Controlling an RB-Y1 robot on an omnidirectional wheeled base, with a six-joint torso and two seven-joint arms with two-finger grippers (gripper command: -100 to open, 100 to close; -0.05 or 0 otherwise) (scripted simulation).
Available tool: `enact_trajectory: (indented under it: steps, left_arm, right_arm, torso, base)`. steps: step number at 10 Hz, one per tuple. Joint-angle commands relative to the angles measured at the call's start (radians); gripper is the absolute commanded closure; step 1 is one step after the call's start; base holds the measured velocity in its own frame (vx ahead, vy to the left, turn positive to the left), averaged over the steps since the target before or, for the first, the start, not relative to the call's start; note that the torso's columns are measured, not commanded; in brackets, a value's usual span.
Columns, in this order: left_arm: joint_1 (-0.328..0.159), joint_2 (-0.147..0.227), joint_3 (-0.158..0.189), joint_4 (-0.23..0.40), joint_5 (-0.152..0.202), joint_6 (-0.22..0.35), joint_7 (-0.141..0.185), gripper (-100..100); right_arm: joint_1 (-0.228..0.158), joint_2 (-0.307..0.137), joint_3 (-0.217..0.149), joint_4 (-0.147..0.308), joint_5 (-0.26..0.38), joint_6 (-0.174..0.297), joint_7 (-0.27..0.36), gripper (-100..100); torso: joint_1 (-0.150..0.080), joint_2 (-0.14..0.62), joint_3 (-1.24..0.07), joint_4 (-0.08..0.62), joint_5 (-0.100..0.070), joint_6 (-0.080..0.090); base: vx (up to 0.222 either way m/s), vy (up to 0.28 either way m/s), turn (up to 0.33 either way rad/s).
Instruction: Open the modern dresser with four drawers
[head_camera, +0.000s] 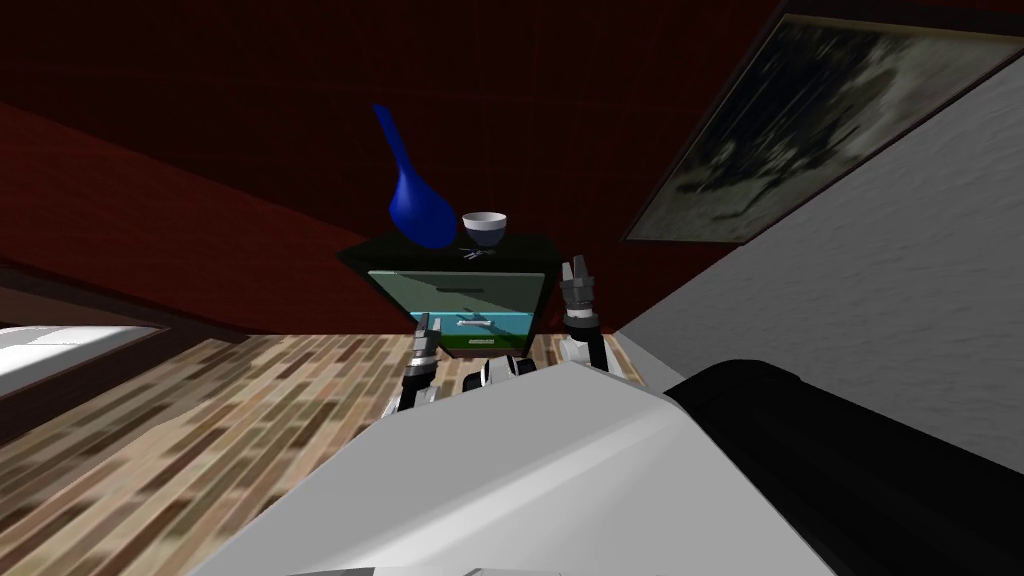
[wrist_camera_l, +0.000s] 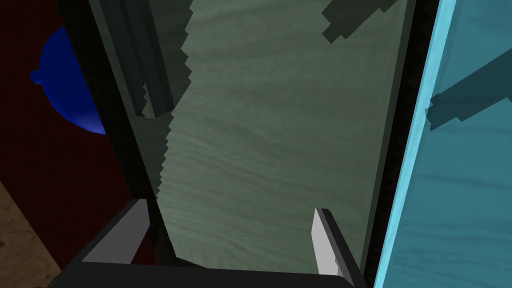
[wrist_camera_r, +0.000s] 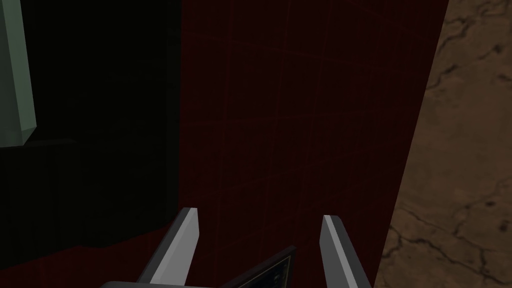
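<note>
The dark dresser is found just ahead of both hands, no drawer judged opened yet, its grey-green drawer front faced closely by the spread, empty left gripper, the dark handle ungrasped beyond one fingertip, the right gripper likewise spread alongside.

Ahead of you, a small black-framed dresser with green and turquoise drawer fronts stands on a brown wood-plank floor. On its black top rest a long-necked deep blue vase and, just beside it, a small white bowl.
</note>
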Motion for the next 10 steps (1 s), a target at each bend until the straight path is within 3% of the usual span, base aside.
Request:
enact_trajectory:
  steps: [1, 10]
  left_arm:
    - [-0.017, -0.004, -0.007, 0.078, -0.002, -0.029, -0.004, -100]
    - [-0.051, -0.025, -0.027, 0.295, -0.011, -0.083, -0.02, -100]
  right_arm:
    - [0.0, 0.0, 0.0, 0.0, 0.0, 0.0, 0.0, 0]
    - [0.0, 0.0, 0.0, 0.0, 0.0, 0.0, 0.0, 0]
  torso:
    - [0.0, 0.0, 0.0, 0.0, 0.0, 0.0]
    - [0.001, -0.001, 0.0, 0.0, 0.0, 0.0]
  base:
    - [0.022, 0.018, -0.063]
    - [0.017, 0.017, -0.036]
